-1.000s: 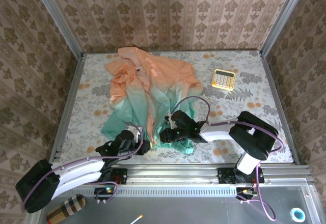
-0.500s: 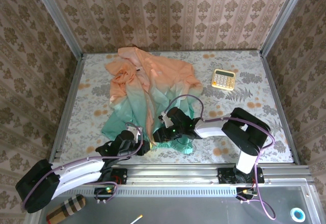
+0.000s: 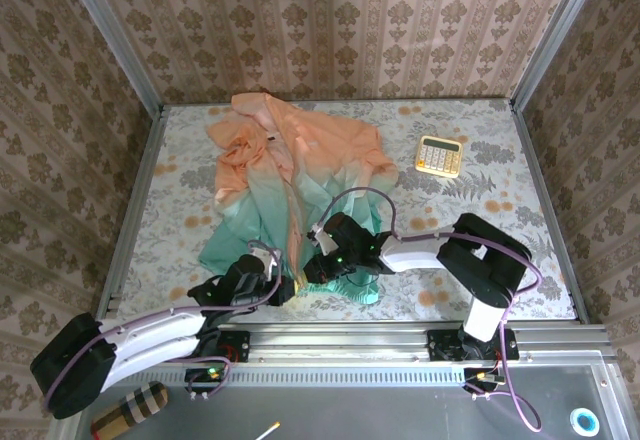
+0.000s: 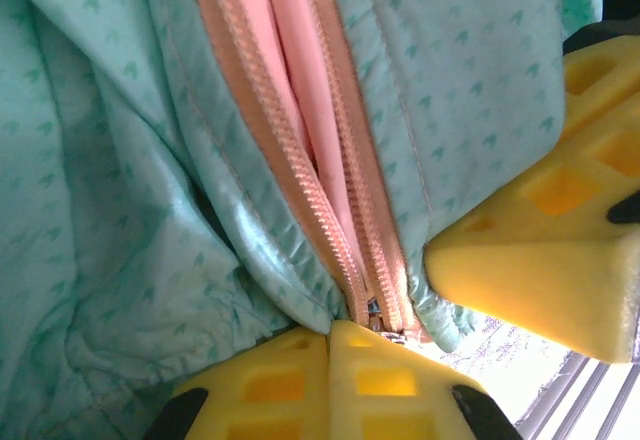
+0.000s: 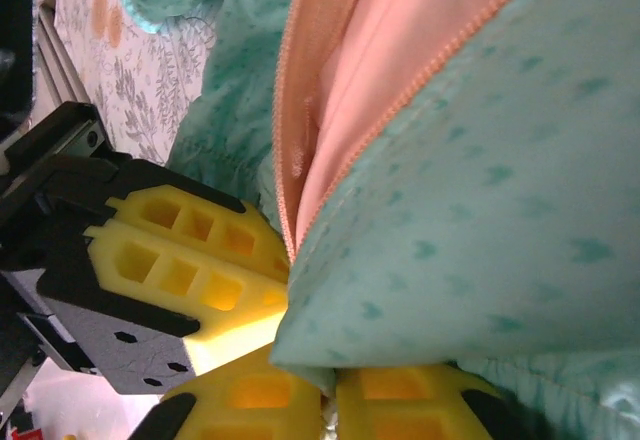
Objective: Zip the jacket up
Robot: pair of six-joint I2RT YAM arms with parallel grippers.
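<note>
The jacket [image 3: 295,175] lies spread on the table, peach-orange at the far end and mint green at the near hem. Its peach zipper [image 4: 318,185] runs up the front, the two tooth rows still apart. My left gripper [image 4: 330,332] is shut on the hem at the zipper's bottom end, where a small metal piece shows. In the top view the left gripper [image 3: 288,286] sits at the hem's near edge. My right gripper [image 5: 333,370] is shut on the mint hem fabric right beside it, and in the top view the right gripper [image 3: 308,268] almost touches the left one.
A yellow calculator [image 3: 438,155] rests at the far right of the table. The metal rail [image 3: 350,338] runs along the near edge just behind both grippers. Bare patterned tabletop [image 3: 470,220] lies to the right of the jacket.
My right gripper has slid left along the hem to the zipper's bottom end, close against the left gripper. The left arm has stayed put.
</note>
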